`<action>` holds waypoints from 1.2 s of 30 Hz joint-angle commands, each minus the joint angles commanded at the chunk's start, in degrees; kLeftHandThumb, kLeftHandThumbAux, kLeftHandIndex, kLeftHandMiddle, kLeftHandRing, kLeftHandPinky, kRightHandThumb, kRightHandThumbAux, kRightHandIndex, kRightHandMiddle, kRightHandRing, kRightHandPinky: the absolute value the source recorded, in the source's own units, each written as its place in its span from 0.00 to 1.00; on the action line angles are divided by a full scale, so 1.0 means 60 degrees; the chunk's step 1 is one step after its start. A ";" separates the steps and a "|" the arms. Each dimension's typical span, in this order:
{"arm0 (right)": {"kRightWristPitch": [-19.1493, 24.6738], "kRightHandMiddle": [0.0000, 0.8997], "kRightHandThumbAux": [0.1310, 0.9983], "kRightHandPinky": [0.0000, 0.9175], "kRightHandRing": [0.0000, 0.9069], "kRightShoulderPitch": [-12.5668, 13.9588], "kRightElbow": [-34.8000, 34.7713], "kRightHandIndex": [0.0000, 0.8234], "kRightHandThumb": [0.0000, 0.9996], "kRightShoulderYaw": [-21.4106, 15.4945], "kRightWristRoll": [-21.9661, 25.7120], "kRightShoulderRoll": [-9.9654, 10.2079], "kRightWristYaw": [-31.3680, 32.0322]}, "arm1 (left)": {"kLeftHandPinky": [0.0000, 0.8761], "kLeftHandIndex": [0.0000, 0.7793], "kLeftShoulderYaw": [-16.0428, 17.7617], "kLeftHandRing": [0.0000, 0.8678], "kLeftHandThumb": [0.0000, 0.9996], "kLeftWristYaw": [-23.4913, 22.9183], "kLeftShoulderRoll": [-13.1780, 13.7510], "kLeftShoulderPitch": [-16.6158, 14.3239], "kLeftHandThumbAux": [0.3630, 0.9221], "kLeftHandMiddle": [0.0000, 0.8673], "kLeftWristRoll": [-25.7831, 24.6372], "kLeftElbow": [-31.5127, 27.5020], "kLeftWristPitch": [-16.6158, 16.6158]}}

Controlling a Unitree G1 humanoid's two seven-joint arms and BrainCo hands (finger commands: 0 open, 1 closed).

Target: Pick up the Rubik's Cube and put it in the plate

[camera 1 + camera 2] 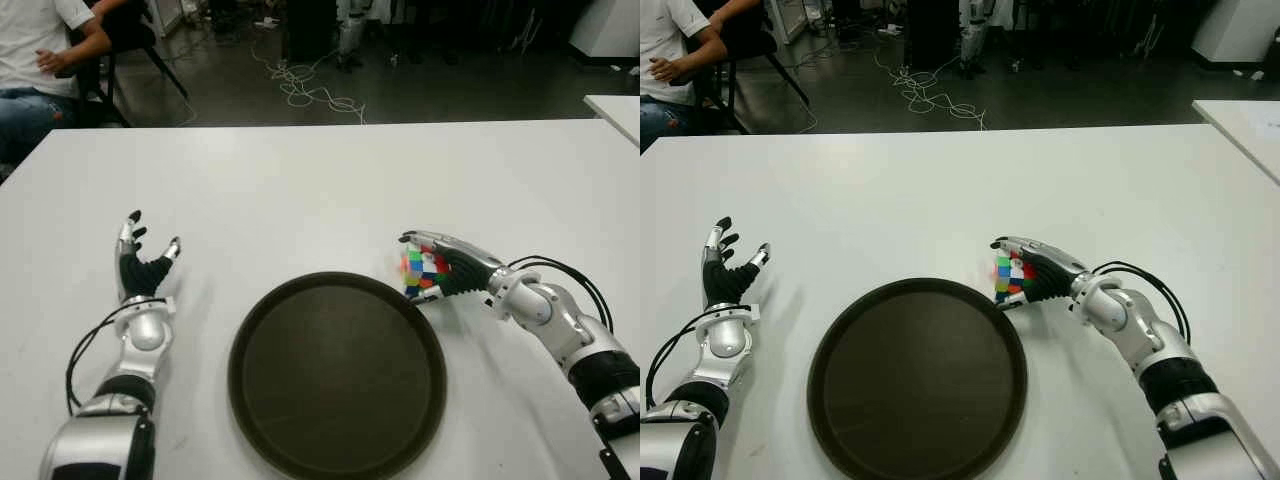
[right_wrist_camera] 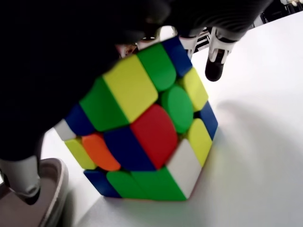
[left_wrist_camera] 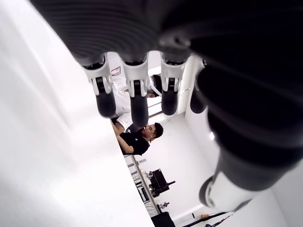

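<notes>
Rubik's Cube (image 1: 424, 272) between open fingers and thumb of right hand (image 1: 447, 268), not yet gripped, just right of plate (image 1: 337, 372) rim for transfer; left hand (image 1: 140, 265) open, empty, idle at left

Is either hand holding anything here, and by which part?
The right hand is open around the Rubik's Cube, not yet gripping it, beside the plate. The left hand holds nothing.

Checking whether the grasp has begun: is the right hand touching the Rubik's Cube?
Touching. In the right wrist view the right hand lies against the Rubik's Cube, its palm pressed on the upper faces with no gap.
</notes>
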 joint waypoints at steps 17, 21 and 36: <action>0.0006 0.00 0.56 0.02 0.02 0.0054 0.0191 0.00 0.00 0.0023 0.0181 0.0203 0.0042 | 0.14 0.12 -0.0063 0.16 0.00 0.0230 0.0015 0.0001 0.73 0.16 0.0069 0.0010 0.0096; 0.0053 0.00 0.55 0.02 0.02 0.0020 0.0225 0.00 0.00 0.0058 0.0087 0.0207 -0.0068 | 0.15 0.12 -0.0048 0.16 0.00 0.0225 0.0022 -0.0001 0.76 0.15 0.0053 0.0027 0.0096; -0.0066 0.01 0.54 0.02 0.02 -0.0078 0.0480 0.00 0.00 0.0093 0.0098 0.0252 -0.0176 | 0.15 0.11 0.0037 0.14 0.00 0.0083 0.0028 -0.0037 0.74 0.13 -0.0060 0.0083 0.0182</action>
